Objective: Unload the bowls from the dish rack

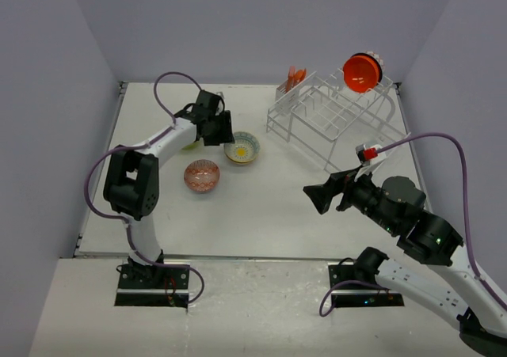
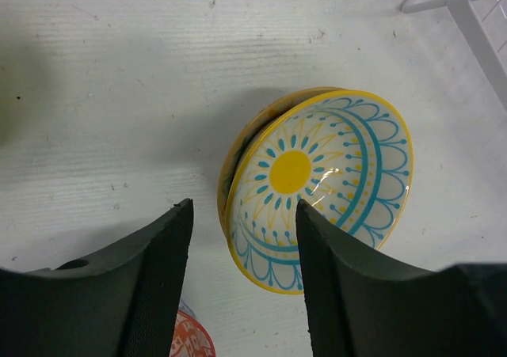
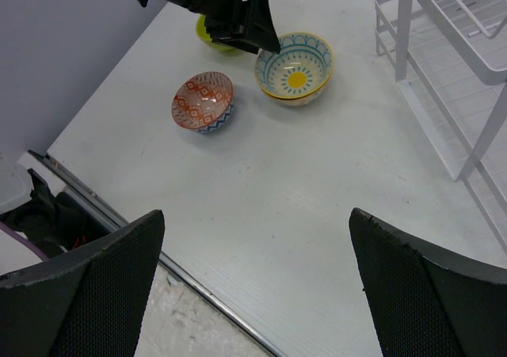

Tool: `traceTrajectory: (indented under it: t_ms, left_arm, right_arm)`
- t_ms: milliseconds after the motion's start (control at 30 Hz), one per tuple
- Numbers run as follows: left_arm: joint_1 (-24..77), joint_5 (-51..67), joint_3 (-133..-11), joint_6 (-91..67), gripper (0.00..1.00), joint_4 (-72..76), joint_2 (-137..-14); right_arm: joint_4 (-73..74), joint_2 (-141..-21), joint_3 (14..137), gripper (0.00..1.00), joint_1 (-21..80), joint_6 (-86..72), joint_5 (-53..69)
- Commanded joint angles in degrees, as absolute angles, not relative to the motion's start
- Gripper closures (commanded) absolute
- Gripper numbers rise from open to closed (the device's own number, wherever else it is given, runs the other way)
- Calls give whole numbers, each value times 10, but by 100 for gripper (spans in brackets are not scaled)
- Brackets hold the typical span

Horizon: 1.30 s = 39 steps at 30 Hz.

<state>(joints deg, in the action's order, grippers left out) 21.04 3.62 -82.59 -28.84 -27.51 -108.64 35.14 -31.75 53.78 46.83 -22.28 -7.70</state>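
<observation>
Counting, we find the yellow-centred bowl (image 1: 242,148), red patterned bowl (image 1: 201,175) and lime green bowl (image 3: 212,34) on the table (image 1: 277,206). An orange-red bowl (image 1: 360,72) sits on the dish rack (image 1: 317,119), upper right, not yet unloaded. Our left pincer (image 2: 244,214) stands released at the yellow-centred bowl's rim, and our right pincer (image 3: 255,214) is wide and empty.

White arms (image 1: 162,139) with black joints, looping purple cables (image 1: 170,76) (and dark, textured tool fingers (image 2: 158,294)).

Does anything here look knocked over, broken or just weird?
Nothing stands out. The yellow-centred bowl and red patterned bowl sit upright on the table, and the orange bowl stands on edge in the dish rack, as dishes do.
</observation>
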Motion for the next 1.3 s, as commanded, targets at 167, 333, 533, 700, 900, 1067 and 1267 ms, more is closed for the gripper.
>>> traceTrajectory:
  t_ms: [167,333,533,700,900,1067,1267]
  left_arm:
    - [212,-14,-811,-281,23,-280,-993]
    - [213,-39,-800,-277,0,-317,-901]
    - [217,-131,-768,-258,0,-381,-727]
    - [217,-149,-716,-222,0,-409,-602]
    - [217,-156,-580,-214,0,-328,-498]
    - [217,-176,-518,-215,0,-316,-523]
    - [216,-154,-510,-218,0,-315,-534]
  right_arm:
    - [374,-393,573,1,469,-216,-166]
    - [399,-501,682,1,461,-182,-234]
    - [411,-635,867,1,349,-40,-311]
    - [410,-770,983,1,281,92,-411]
    - [279,-863,1020,8,202,273,-459]
    - [248,-918,1047,30,188,338,-458]
    - [210,-951,1051,55,159,366,-437]
